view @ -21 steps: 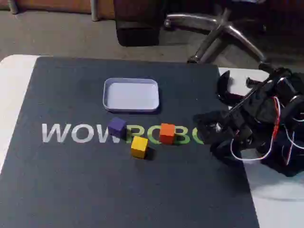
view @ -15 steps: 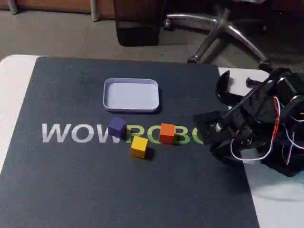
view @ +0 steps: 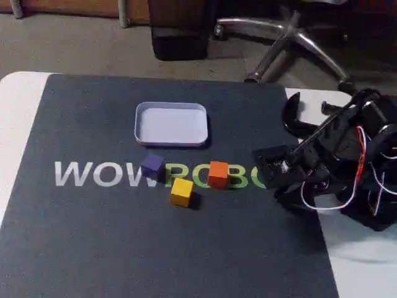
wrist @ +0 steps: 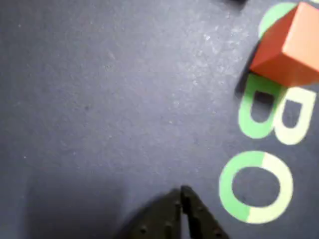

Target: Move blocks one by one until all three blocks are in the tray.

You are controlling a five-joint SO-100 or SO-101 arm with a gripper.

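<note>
Three blocks lie on the dark mat in the fixed view: a purple block (view: 152, 166), an orange block (view: 218, 174) and a yellow block (view: 182, 192) a little in front of them. The pale tray (view: 171, 140) sits just behind them with nothing in it. My gripper (view: 260, 161) is low over the mat to the right of the orange block, apart from it. In the wrist view the black fingertips (wrist: 174, 199) meet at a point, so the gripper (wrist: 181, 192) is shut on nothing. The orange block (wrist: 289, 45) shows at the upper right there.
The mat (view: 124, 248) carries white and green lettering (view: 99, 175) under the blocks. My arm's body with its red and white wires (view: 353, 174) fills the table's right side. An office chair base (view: 291, 43) stands on the floor behind the table.
The arm has shifted only slightly at the right side. The blocks and the tray have not moved.
</note>
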